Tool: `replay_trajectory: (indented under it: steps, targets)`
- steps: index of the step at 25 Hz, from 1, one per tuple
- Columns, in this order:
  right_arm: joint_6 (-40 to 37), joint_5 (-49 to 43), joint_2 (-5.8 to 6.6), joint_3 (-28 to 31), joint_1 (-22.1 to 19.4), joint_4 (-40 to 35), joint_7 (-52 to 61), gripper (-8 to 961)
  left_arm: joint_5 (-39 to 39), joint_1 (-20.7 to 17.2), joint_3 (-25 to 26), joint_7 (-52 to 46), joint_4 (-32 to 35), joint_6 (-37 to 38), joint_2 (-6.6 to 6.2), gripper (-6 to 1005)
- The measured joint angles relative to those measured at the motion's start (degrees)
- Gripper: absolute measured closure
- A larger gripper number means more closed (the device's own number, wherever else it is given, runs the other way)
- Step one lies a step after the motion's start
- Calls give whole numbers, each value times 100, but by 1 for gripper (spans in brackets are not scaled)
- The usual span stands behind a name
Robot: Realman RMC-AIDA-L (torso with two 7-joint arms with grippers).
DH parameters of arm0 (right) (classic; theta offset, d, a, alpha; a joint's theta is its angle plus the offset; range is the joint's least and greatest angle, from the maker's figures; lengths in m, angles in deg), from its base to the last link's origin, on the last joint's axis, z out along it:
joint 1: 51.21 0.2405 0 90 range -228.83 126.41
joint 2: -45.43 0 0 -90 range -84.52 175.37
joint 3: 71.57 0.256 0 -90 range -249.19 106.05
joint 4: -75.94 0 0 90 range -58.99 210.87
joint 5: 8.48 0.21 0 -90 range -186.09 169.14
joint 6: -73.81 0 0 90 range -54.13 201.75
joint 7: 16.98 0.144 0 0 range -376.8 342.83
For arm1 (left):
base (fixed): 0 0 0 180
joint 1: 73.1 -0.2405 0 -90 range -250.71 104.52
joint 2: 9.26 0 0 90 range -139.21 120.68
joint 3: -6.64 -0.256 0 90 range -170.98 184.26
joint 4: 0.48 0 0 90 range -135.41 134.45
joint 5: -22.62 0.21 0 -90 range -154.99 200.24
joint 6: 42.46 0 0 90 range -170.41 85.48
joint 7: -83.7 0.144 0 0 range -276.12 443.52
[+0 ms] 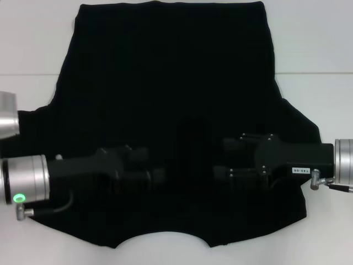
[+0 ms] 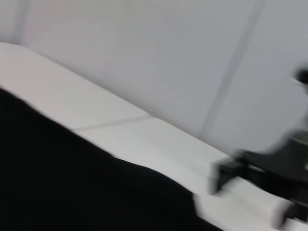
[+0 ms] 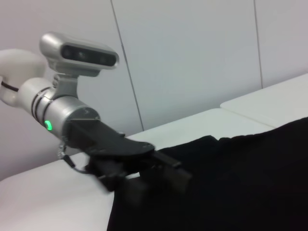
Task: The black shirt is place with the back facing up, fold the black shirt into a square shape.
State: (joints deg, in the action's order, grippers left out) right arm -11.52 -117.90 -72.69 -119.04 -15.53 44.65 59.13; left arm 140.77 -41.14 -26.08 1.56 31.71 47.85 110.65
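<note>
Left hand (image 1: 160, 178) and right hand (image 1: 220, 165), head view: both low over black shirt (image 1: 171, 83), tips facing each other near collar end; finger state, open. Shirt spread flat on white counter (image 1: 320, 94), beneath and beyond both hands.
Left wrist view: shirt edge on counter, right hand (image 2: 226, 175) blurred beyond.
Right wrist view: left hand (image 3: 168, 171) at shirt edge.

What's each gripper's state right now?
Left gripper: over the black shirt, near its middle; open.
Right gripper: over the shirt opposite the left one; open.
</note>
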Motion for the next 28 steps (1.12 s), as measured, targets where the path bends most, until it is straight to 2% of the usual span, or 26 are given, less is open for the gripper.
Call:
replay_trajectory:
  steps: [3, 8, 12, 16, 28]
  targets:
    - [20, 56, -3, 1, 21, 18, 0, 120, -1, -18, 480, -490, 38, -442, -51, 190]
    - [188, 92, -74, 1, 78, 32, 34, 120, 43, -128, 919, -920, 289, -969, -108, 198]
    - [300, 199, -129, 0, 144, 87, 35, 119, 62, -219, 972, -989, 538, -1121, -108, 204]
    - [341, 342, -145, 0, 198, 154, 35, 119, 350, -273, 988, -1494, 978, -1347, -145, 210]
    - [396, 510, -159, 2, 205, 255, 35, 120, 1304, -431, 1153, -3605, 1786, -1986, -208, 228]
